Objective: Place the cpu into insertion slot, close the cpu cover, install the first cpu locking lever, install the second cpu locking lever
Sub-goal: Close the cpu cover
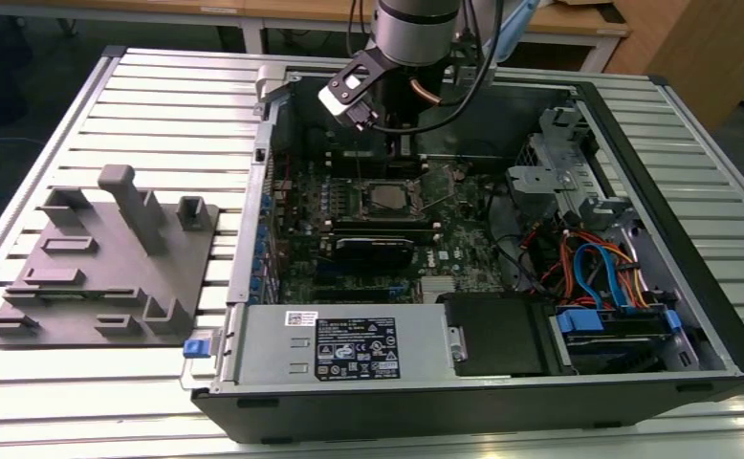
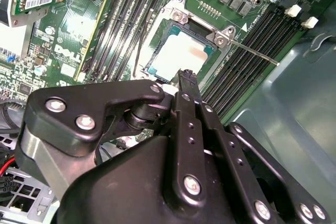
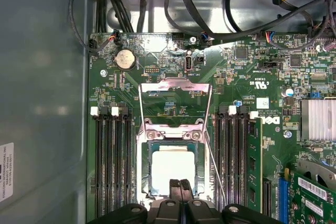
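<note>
Black claw (image 3: 180, 183), tips pressed together, hangs downward over the cpu (image 3: 172, 169) seated in the insertion slot (image 3: 143, 161).

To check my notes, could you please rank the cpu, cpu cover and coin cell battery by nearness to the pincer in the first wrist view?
1. cpu, seated right by the pincer.
2. cpu cover, raised just beyond the cpu.
3. coin cell battery, farther on, past the cover.

Place: a robotics workshop or lab.
Surface: a ribbed metal desk (image 1: 78, 402) carrying an open computer case (image 1: 500, 406).
Behind: wooden tables (image 1: 283, 11).
</note>
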Controlling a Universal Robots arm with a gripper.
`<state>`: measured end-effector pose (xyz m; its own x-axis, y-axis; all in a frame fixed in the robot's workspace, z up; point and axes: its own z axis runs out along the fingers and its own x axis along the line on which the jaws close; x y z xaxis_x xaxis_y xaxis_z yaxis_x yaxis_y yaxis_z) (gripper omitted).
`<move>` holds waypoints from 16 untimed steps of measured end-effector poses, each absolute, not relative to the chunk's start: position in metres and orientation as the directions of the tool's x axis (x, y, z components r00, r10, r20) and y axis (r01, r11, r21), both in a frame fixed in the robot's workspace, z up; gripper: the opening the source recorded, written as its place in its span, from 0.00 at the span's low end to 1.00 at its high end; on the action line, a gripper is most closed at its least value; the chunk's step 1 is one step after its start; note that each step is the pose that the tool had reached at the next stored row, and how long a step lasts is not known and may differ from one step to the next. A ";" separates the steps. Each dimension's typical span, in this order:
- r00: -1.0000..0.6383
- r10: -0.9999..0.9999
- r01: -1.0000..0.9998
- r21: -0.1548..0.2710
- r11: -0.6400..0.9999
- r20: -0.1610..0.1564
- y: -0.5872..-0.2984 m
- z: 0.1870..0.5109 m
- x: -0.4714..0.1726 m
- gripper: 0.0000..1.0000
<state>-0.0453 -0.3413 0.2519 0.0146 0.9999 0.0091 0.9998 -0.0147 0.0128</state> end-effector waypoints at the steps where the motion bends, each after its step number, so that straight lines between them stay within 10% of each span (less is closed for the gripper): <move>1: 0.015 1.000 1.000 0.013 -0.015 0.009 -0.341 0.252 -0.045 0.11; 16: 0.015 1.000 1.000 0.013 -0.015 0.002 -0.341 0.260 -0.045 0.11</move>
<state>-0.0454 -0.3412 0.2598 0.0146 0.9999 0.0021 0.9998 -0.0146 0.0129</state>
